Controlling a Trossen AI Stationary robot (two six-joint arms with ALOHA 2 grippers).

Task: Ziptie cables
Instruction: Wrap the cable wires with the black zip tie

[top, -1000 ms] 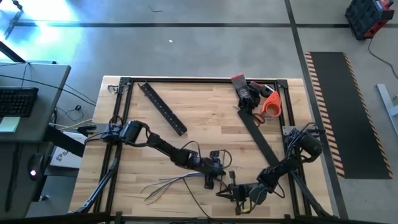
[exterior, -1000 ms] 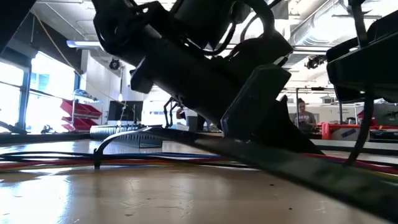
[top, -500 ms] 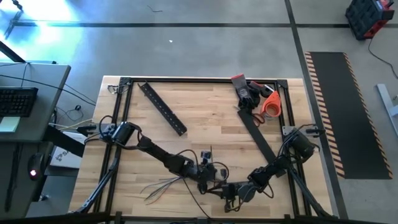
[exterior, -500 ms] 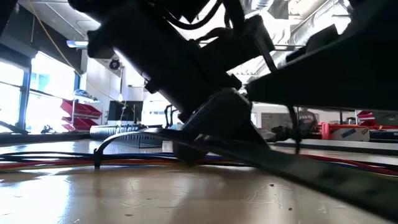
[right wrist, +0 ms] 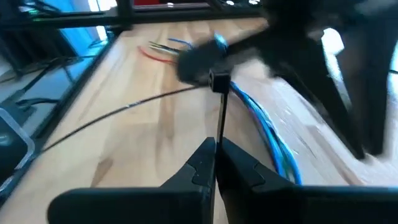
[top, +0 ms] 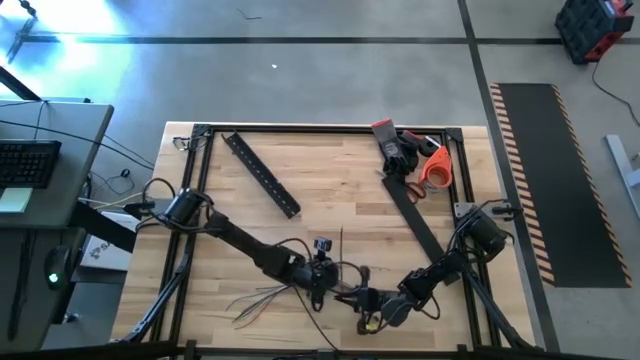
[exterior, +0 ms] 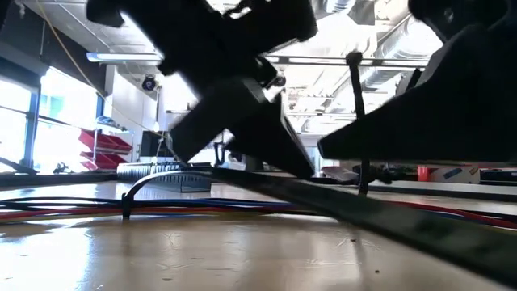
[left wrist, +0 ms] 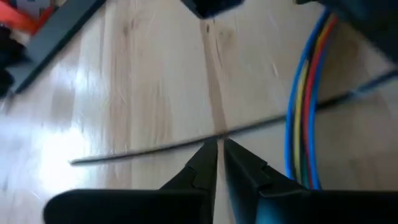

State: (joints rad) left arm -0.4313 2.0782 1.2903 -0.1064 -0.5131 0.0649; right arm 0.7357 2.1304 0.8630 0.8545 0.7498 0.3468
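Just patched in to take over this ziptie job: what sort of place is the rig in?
Probably a workshop or robotics lab. The wooden table stands on a bare concrete floor beside a hazard-striped mat, and the low view shows exposed ceiling ducts and red bin shelving.

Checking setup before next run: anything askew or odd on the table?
Mostly tidy. The cables lie zip-tied together near the near edge, only their ends splayed. The left gripper and right gripper crowd together beside them, only the right one pinching a thin zip tie.
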